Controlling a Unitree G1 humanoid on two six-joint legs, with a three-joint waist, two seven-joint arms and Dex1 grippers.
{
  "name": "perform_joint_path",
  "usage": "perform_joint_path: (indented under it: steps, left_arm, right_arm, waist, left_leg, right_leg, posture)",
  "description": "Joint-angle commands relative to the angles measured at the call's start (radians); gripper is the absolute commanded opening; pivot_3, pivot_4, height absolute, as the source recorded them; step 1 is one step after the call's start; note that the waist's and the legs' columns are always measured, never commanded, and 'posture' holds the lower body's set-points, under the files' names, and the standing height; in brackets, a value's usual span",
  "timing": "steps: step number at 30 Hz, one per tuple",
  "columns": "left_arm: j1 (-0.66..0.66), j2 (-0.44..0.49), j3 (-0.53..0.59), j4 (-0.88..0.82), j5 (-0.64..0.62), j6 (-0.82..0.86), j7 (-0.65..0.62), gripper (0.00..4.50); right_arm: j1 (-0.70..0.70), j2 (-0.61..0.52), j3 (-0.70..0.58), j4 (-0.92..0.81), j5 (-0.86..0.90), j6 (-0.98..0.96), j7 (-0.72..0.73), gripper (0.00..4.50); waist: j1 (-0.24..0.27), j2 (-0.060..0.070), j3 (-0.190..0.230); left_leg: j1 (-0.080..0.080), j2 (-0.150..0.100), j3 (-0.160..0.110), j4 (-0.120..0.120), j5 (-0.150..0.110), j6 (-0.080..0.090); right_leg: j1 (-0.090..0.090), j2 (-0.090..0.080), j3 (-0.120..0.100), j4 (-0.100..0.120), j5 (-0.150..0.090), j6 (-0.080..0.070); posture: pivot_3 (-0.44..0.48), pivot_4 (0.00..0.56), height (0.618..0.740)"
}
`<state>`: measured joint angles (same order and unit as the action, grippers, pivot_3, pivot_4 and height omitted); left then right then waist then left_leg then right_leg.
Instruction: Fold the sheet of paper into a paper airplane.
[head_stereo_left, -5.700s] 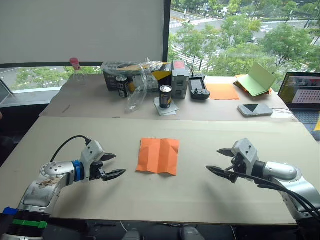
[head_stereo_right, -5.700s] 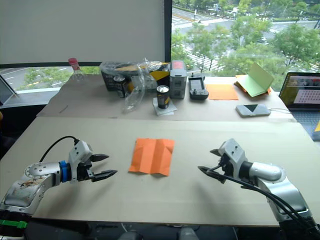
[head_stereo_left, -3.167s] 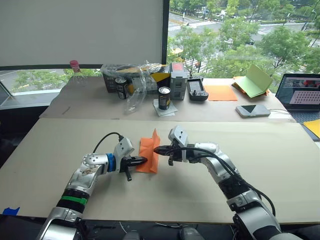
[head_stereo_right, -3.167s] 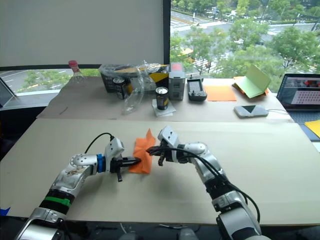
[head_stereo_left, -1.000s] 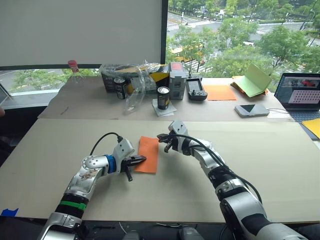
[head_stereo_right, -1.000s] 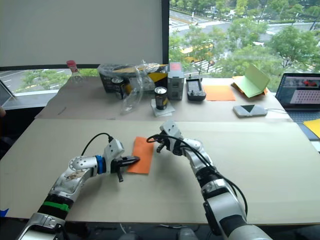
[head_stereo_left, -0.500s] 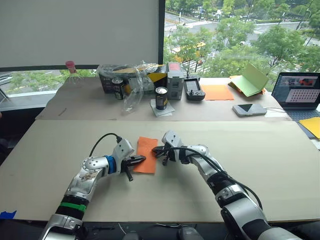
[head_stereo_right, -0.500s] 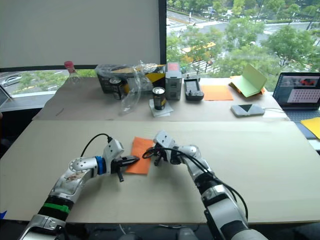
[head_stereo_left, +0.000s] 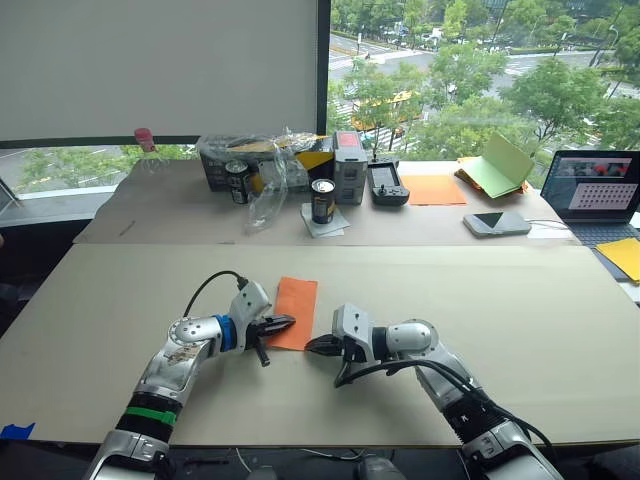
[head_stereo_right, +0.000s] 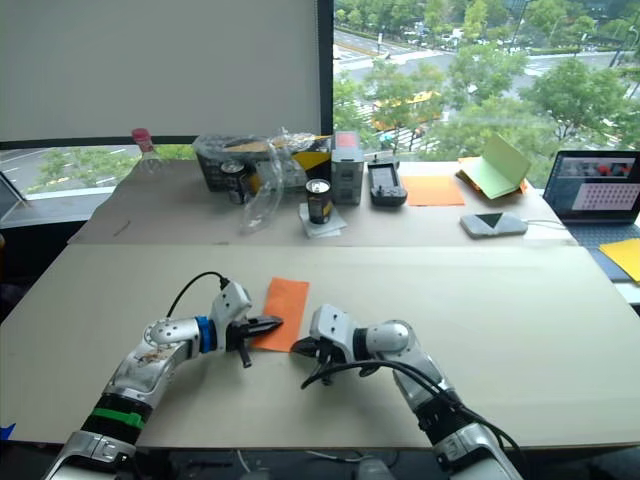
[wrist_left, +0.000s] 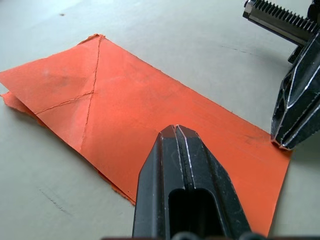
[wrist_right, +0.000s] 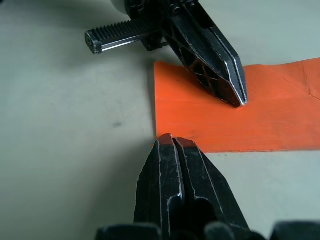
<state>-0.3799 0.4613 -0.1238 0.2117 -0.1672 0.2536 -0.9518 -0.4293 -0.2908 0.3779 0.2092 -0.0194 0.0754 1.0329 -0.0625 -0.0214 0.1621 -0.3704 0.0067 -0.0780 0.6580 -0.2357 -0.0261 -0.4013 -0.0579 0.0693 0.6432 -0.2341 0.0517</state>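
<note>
Cardboard-covered table (head_stereo_left: 560, 330) carries the work. Sheet of paper (head_stereo_left: 293, 312), bright orange, folded to a narrow rectangle, lies flat near its middle, creases visible at one end. Left gripper (head_stereo_left: 283, 322), jaws together, tips pressing on the paper's near-left part. Right gripper (head_stereo_left: 312, 346), jaws together, tips at the paper's near-right corner edge.

Laptop (head_stereo_left: 600, 190) cropped at right edge
</note>
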Motion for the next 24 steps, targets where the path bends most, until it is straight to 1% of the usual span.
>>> perform_joint_path:
  steps: [1,3,6,10,12,17,20,21,22,24]
  left_arm:
    - [0.021,-0.004,-0.02,0.0,0.001,0.013,-0.006,0.0]
    - [0.022,-0.003,-0.021,0.001,0.002,0.013,-0.008,0.0]
    - [0.022,0.0,-0.017,0.007,0.001,0.012,-0.009,0.0]
    - [0.025,0.006,-0.003,0.005,-0.004,0.014,-0.003,0.0]
    - [0.027,0.008,0.001,0.004,-0.007,0.016,-0.001,0.0]
    - [0.034,0.019,0.014,-0.037,-0.033,0.062,-0.001,0.0]
    - [0.022,0.019,0.051,-0.08,-0.076,0.12,0.011,0.0]
    - [0.018,0.02,0.062,-0.087,-0.087,0.136,0.015,0.0]
    - [0.015,0.021,0.074,-0.093,-0.1,0.151,0.018,0.0]
    - [0.011,0.019,0.093,-0.096,-0.115,0.171,0.032,0.0]
  right_arm:
    - [0.071,-0.038,0.116,-0.025,-0.072,0.084,0.03,0.06]
    - [0.073,-0.06,0.116,-0.064,-0.081,0.103,0.019,0.06]
    - [0.058,-0.097,0.082,-0.15,-0.06,0.147,0.016,0.06]
    - [-0.006,-0.125,-0.01,-0.305,0.035,0.266,0.023,0.06]
    - [-0.028,-0.129,-0.027,-0.34,0.062,0.308,0.018,0.06]
    - [-0.113,-0.055,0.0,-0.21,-0.003,0.281,-0.103,0.06]
    - [-0.112,-0.011,0.054,-0.113,-0.056,0.246,-0.161,0.06]
    - [-0.104,-0.003,0.07,-0.099,-0.067,0.234,-0.166,0.06]
    - [-0.096,0.01,0.078,-0.088,-0.068,0.235,-0.173,0.06]
    - [-0.092,0.017,0.097,-0.063,-0.093,0.245,-0.189,0.06]
  waist:
    - [0.0,0.0,0.0]
    - [0.001,0.001,-0.001]
    - [0.006,0.001,-0.001]
    - [0.019,0.0,0.0]
    - [0.02,0.0,0.0]
    - [0.014,0.0,0.0]
    - [0.017,0.0,0.0]
    - [0.019,0.0,0.0]
    - [0.018,0.0,0.0]
    - [0.014,0.0,0.0]
  left_leg:
    - [0.0,0.0,0.0,0.0,0.0,0.0]
    - [0.001,0.0,0.0,0.0,0.0,0.0]
    - [0.0,0.0,0.0,0.0,0.0,0.0]
    - [0.0,0.0,0.0,0.0,-0.001,0.0]
    - [-0.001,0.0,0.0,0.0,-0.001,0.0]
    - [-0.002,0.001,0.0,0.0,-0.001,0.0]
    - [-0.002,0.002,0.0,-0.001,-0.001,0.0]
    - [-0.002,0.002,0.0,-0.001,-0.001,0.0]
    - [-0.004,0.001,0.0,-0.001,-0.001,0.0]
    - [-0.006,0.001,0.0,-0.001,-0.001,0.0]
  right_leg:
    - [0.0,0.0,0.0,0.0,0.0,0.0]
    - [0.0,0.0,0.0,0.0,-0.001,0.001]
    - [0.0,0.0,0.0,0.0,-0.002,0.002]
    - [0.0,-0.001,0.0,-0.001,-0.002,0.002]
    - [-0.001,-0.001,0.0,0.0,-0.002,0.002]
    - [-0.003,0.001,0.0,0.001,-0.002,0.001]
    - [-0.003,0.001,-0.001,0.001,-0.003,0.0]
    - [-0.003,0.001,-0.001,0.001,-0.003,-0.001]
    - [-0.005,0.001,-0.001,0.001,0.0,-0.006]
    - [-0.007,0.0,0.0,0.001,0.001,-0.008]
  posture:
    - [0.0,0.15,0.732]
    - [0.0,0.15,0.732]
    - [0.0,0.15,0.732]
    - [0.0,0.15,0.732]
    - [0.0,0.15,0.732]
    - [0.0,0.15,0.732]
    - [0.0,0.15,0.732]
    - [0.0,0.15,0.732]
    - [0.0,0.15,0.732]
    - [0.0,0.15,0.732]
